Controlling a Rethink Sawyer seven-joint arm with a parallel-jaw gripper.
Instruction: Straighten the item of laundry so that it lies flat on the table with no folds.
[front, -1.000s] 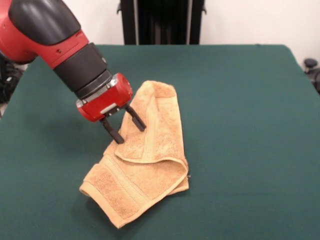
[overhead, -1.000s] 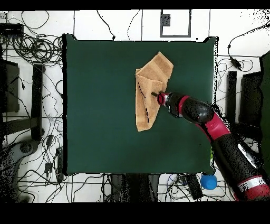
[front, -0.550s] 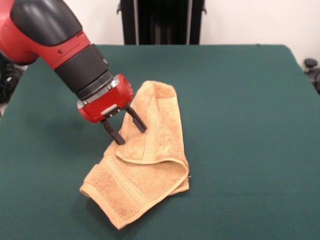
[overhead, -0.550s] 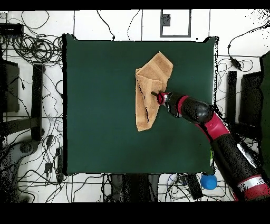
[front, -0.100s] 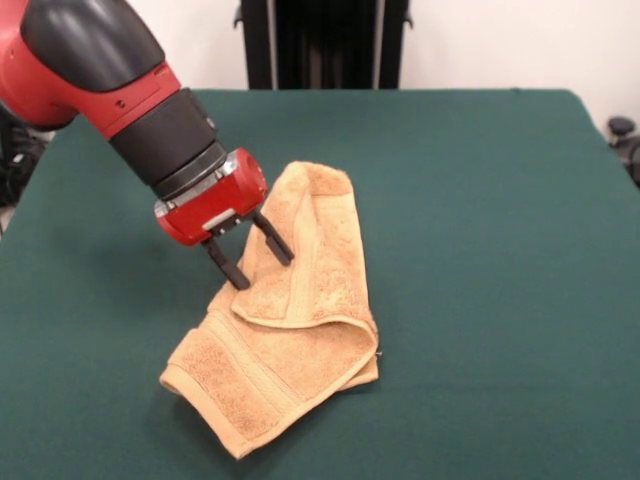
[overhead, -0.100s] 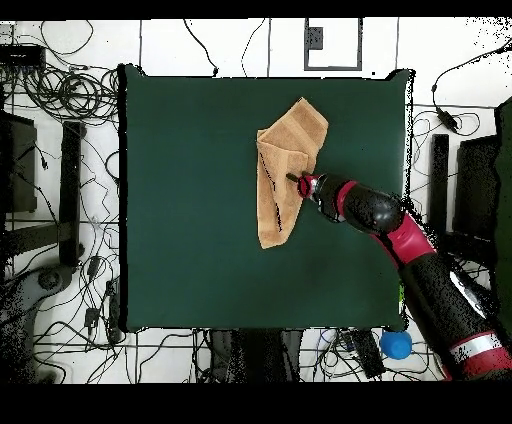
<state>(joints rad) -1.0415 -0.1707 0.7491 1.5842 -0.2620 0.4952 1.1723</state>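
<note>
Hovering with its two fingers apart, my tool (front, -0.100s: 258, 257) sits tilted over the left edge of the towel (front, -0.100s: 290, 320), tips at or just above the cloth. That towel lies doubled over itself near the middle of the green bench (front, -0.100s: 480, 250). If I close here, I judge I could pinch both layers together and drag the fold along rather than opening it.

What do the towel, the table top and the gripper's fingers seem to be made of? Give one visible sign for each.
Towel: looks like cotton terry, with a fuzzy looped nap and flatter woven bands.
Table: covered in a matte dark green cloth, probably felt, with no shine.
Gripper: its thin black fingers look rigid, plastic or metal, which one unclear.
</note>
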